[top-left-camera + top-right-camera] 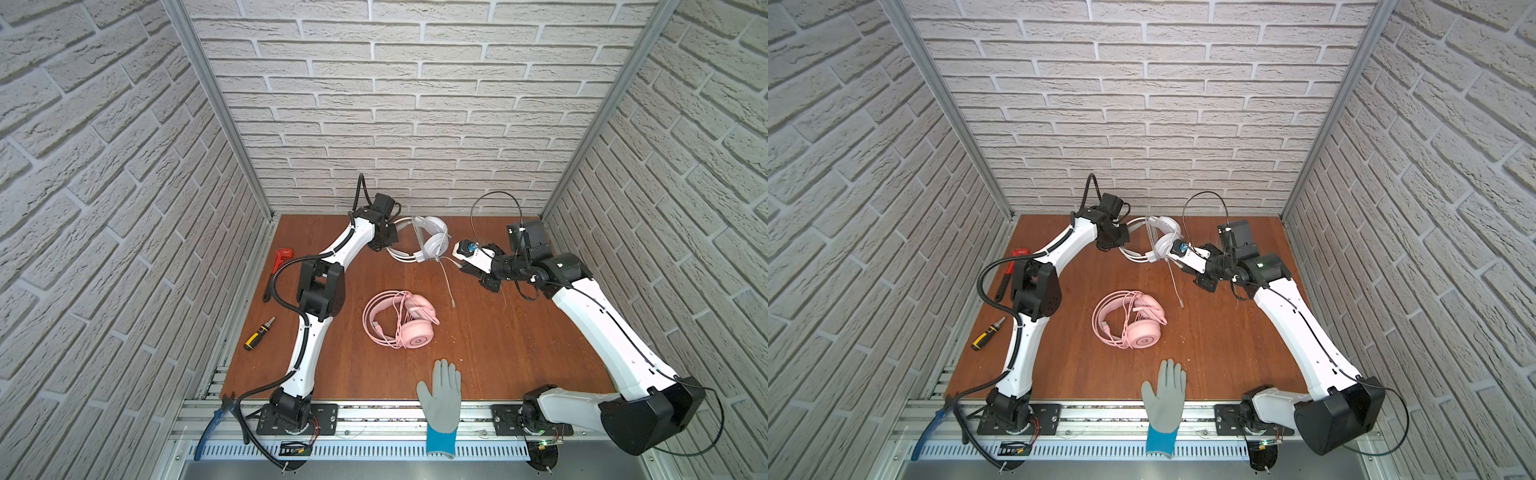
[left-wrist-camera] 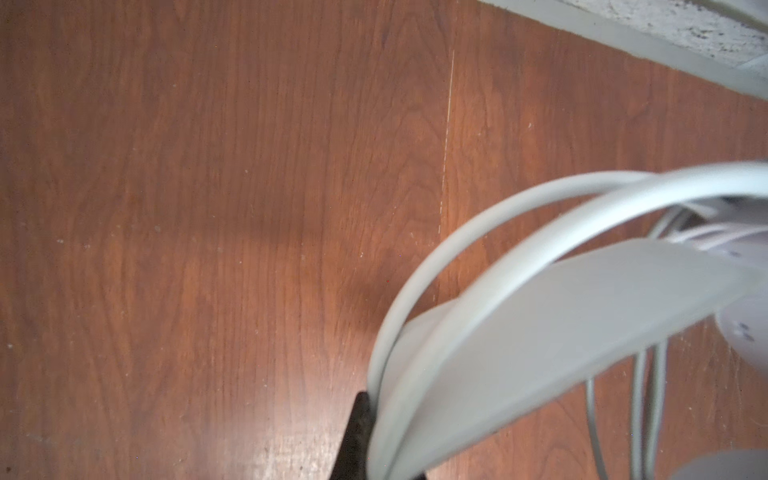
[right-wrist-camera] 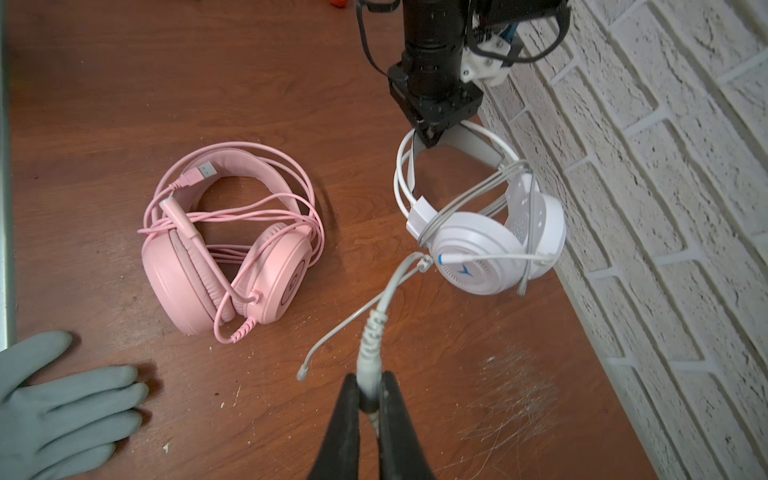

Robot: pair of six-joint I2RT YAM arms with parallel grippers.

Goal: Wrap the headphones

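The white headphones [image 1: 435,243] [image 1: 1166,244] hang off the table close to the back wall. My left gripper [image 1: 384,242] [image 2: 376,419] [image 3: 430,137] is shut on their headband [image 2: 540,316]. Grey cable loops cross the white earcup [image 3: 478,253]. My right gripper [image 3: 370,388] [image 1: 462,267] is shut on the ribbed end of that white cable [image 3: 388,295], just right of the earcups. A thin grey strand [image 3: 332,332] hangs free beside it. The pink headphones [image 1: 401,320] [image 1: 1133,320] [image 3: 232,266] lie mid-table with their cable coiled around them, untouched.
A grey glove with a blue cuff [image 1: 442,399] [image 3: 62,403] lies at the front edge. Along the left side sit a red wrench [image 1: 280,266], a yellow-and-black screwdriver [image 1: 259,332] and blue pliers [image 1: 212,428]. The brick back wall [image 3: 644,208] stands right behind the white headset.
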